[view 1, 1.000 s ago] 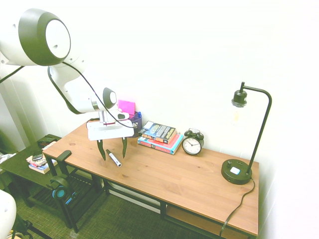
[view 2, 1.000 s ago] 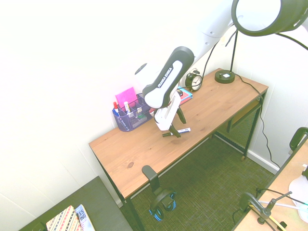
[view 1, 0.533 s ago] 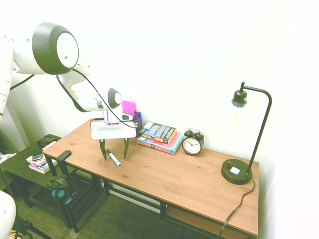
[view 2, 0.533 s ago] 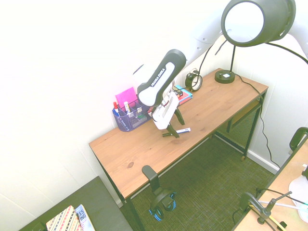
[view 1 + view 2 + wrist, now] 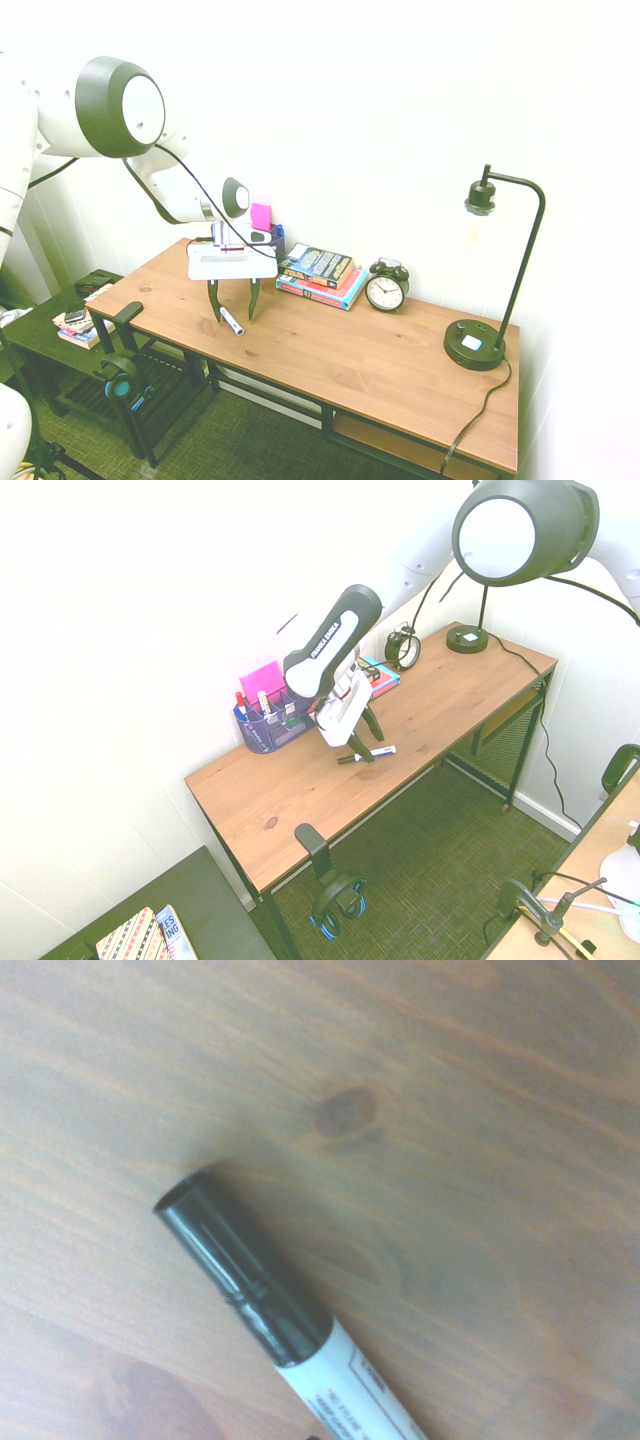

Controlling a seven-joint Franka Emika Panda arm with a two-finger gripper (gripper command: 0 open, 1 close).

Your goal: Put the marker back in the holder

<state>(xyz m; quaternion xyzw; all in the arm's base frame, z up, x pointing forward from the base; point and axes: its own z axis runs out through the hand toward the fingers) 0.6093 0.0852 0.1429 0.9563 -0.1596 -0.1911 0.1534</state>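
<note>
– One marker (image 5: 231, 321) on your desk (image 5: 350, 350), lower left of frame, lying flat, black cap away from the front edge?
– Yep. Your gripper (image 5: 233, 308) hangs right over it, fingers spread either side, nothing gripped.
– Holder (image 5: 268, 725)?
– Behind, by the wall, pink item sticking up. Books (image 5: 322, 274), clock (image 5: 386, 287) further right; lamp (image 5: 490, 280) far right.

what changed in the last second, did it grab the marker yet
Not yet. The gripper has come down closer to the desk, and its open fingers now straddle the marker, which lies flat on the wood and is not clamped. The arm's upper joints swung a little. The marker, the holder, books, clock and lamp stayed put.
</note>
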